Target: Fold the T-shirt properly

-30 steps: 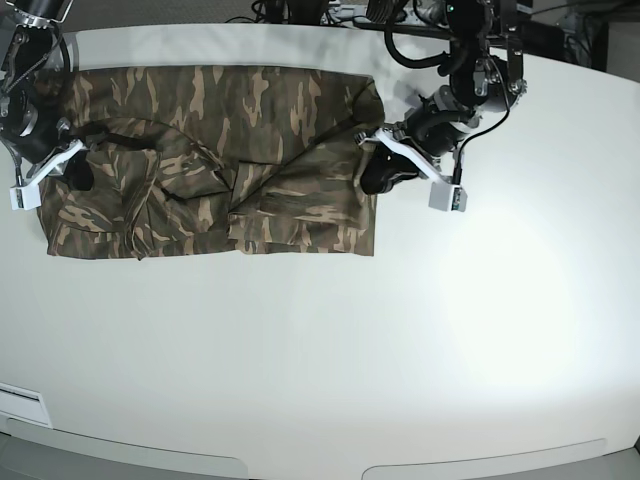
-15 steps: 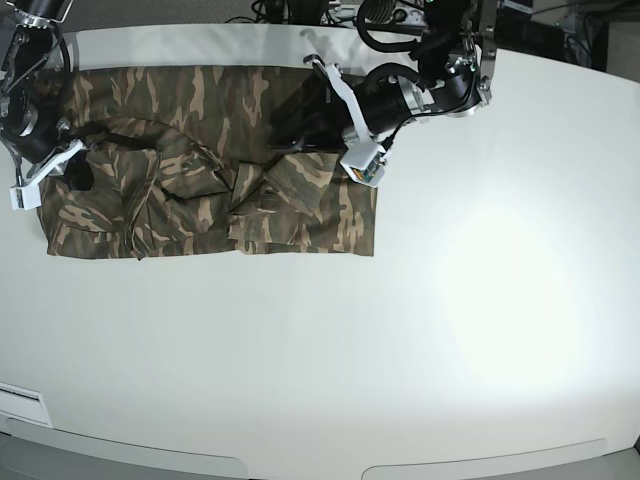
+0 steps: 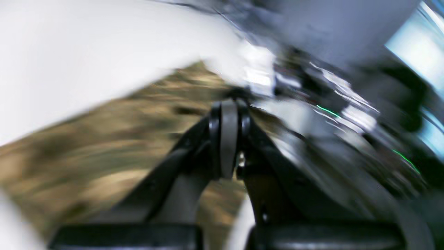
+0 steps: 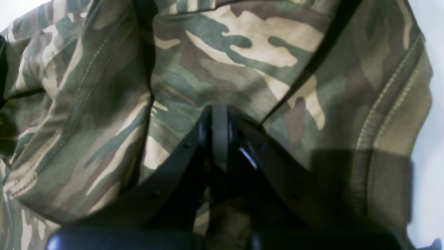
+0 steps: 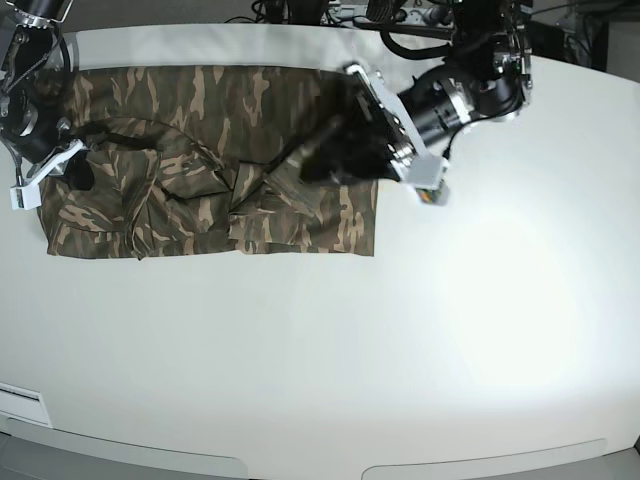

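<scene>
Shirt (image 5: 210, 160) lies spread across the far half of the tabletop (image 5: 330, 340), a wide camouflage band running from about 9 o'clock to just past 12 in the base view, its middle bunched into ridges and its right edge partly turned over.

Your left claw (image 3: 227, 139) hangs over that right edge, near 1 o'clock in the base view. Its wrist view is smeared by motion, so you are swinging fast; the jaws look pressed together, and I cannot tell whether any cloth is caught between them. Slow down before you commit: a quick sweep will drag loose layers and deepen the wrinkles at the middle.

Your right claw (image 4: 220, 139) hovers at 9 o'clock over the shirt's left end, jaws pressed together well above the fabric, beside a stitched hem (image 4: 392, 114). It pinches no layer, so it is not anchoring the shirt.

My judgement for this fold:
1. Carry the right edge low and level toward the middle.
2. Aim the edge parallel to the far hem, not diagonal.
3. Stop short of the central ridges, or flatten them first.
4. Release only once the layer rests flat.
</scene>
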Available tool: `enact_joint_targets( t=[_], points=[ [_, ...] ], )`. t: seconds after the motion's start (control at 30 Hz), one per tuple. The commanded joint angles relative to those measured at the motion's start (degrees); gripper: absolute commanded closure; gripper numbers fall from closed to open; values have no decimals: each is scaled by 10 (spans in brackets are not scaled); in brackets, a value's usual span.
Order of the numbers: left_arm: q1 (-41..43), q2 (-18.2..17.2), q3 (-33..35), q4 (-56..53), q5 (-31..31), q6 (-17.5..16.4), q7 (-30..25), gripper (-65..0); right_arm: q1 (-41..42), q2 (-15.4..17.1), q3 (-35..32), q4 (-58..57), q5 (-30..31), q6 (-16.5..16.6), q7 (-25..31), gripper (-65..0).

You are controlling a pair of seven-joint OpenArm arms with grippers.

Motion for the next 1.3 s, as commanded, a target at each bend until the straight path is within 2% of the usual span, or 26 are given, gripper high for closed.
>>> enact_joint_targets(
  t=[0.0, 0.07, 0.1, 0.2, 0.47, 0.5, 0.63, 0.73, 0.83, 0.97, 1.17, 1.27],
  points=[
    [0, 1, -14, 6, 15, 33, -22, 0, -3, 5, -2, 0, -20, -1, -37, 0],
    [0, 1, -26, -6, 65, 102, -39, 0, -3, 5, -2, 0, -20, -1, -37, 0],
    [0, 1, -26, -16, 86, 126, -45, 0, -3, 5, -2, 0, -20, -1, -37, 0],
    [-4, 0, -9, -57, 106, 134, -51, 0, -3, 5, -2, 0, -20, -1, -37, 0],
    [-37, 1, 55, -158, 108, 75, -50, 0, -3, 5, -2, 0, -20, -1, -37, 0],
    [-38, 0, 66, -163, 106, 60, -50, 0, -3, 5, -2, 0, -20, -1, -37, 0],
    [-38, 0, 114, -165, 81, -57, -35, 0, -3, 5, -2, 0, -20, -1, -36, 0],
    [-39, 0, 155, -165, 47, -123, 4, 0, -3, 5, -2, 0, -20, -1, -36, 0],
    [-39, 0, 194, -165, 7, -128, 47, 0, -3, 5, -2, 0, -20, 0, -37, 0],
    [-39, 0, 207, -147, -20, -128, 53, 0, -3, 5, -2, 0, -20, -1, -37, 0],
    [-40, 0, 129, -60, -45, -128, 52, 0, -3, 5, -2, 0, -20, -1, -37, 0],
    [-40, 0, 68, -41, -33, -128, 26, 0, -3, 5, -2, 0, -20, -1, -37, 0]
  ],
)
